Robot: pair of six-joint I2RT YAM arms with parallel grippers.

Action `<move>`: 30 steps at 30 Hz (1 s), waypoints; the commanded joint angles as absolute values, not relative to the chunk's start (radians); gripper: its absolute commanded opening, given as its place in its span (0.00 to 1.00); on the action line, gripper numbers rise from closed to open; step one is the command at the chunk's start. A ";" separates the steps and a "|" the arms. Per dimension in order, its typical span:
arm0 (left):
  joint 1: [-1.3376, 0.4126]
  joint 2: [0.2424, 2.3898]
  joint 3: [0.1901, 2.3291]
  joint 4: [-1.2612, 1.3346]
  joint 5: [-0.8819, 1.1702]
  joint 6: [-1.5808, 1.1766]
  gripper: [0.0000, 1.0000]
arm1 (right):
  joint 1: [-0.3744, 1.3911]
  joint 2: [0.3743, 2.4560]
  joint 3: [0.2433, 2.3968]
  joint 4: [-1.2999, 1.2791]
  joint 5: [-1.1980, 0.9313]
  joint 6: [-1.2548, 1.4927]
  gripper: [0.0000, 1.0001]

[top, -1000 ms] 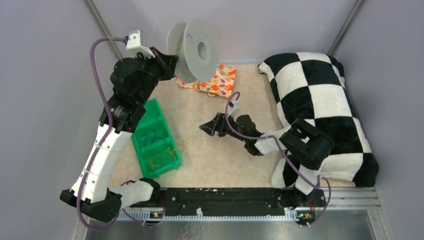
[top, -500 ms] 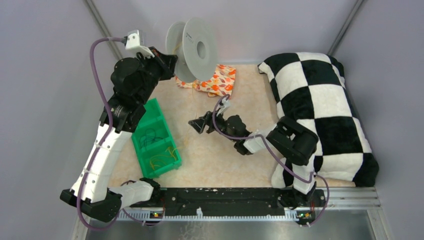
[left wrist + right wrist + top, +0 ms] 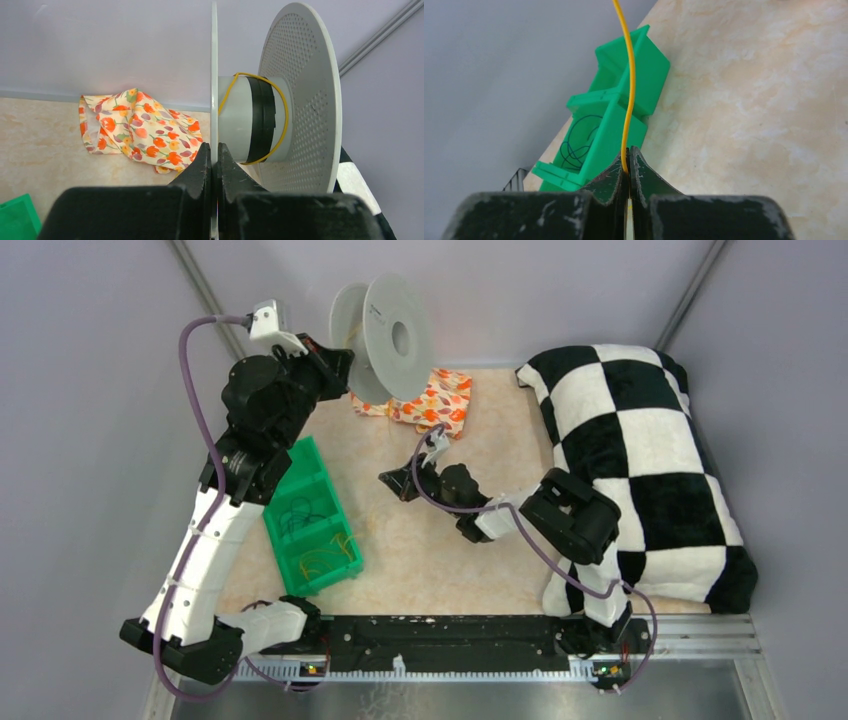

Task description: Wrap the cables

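Note:
A grey plastic spool (image 3: 385, 338) is held up at the back of the table. My left gripper (image 3: 343, 365) is shut on its near flange (image 3: 214, 90), the fingertips (image 3: 203, 160) pinching the thin disc edge. One yellow cable (image 3: 283, 112) loops loosely round the hub beside a black band. My right gripper (image 3: 390, 483) hangs low over mid-table, shut on a yellow cable (image 3: 629, 85) that runs straight up out of its fingertips (image 3: 619, 167). The strand's far end is out of the right wrist view.
A green divided bin (image 3: 305, 520) lies left of the right gripper, holding dark wire (image 3: 574, 145) and more yellow wire (image 3: 325, 560). A flowered cloth (image 3: 437, 400) lies under the spool. A black-and-white checked pillow (image 3: 640, 460) fills the right side.
My right arm has swung left toward the bin and its jaws have shut on the yellow cable. The left arm and spool have barely moved.

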State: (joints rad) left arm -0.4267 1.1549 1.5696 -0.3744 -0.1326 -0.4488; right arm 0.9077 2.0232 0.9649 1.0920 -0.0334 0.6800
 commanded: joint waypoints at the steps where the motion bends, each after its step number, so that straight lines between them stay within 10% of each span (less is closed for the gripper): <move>1: -0.425 1.113 1.557 -0.249 -0.201 -0.491 0.00 | 0.921 1.945 0.932 1.038 -0.032 0.621 0.00; 15: -0.425 1.095 1.422 -0.194 -0.346 -0.568 0.00 | 0.922 1.537 0.619 0.683 0.042 0.439 0.00; 30: -0.425 1.161 1.231 -0.018 -0.348 -0.675 0.00 | 1.053 1.245 0.795 0.084 -0.045 0.240 0.00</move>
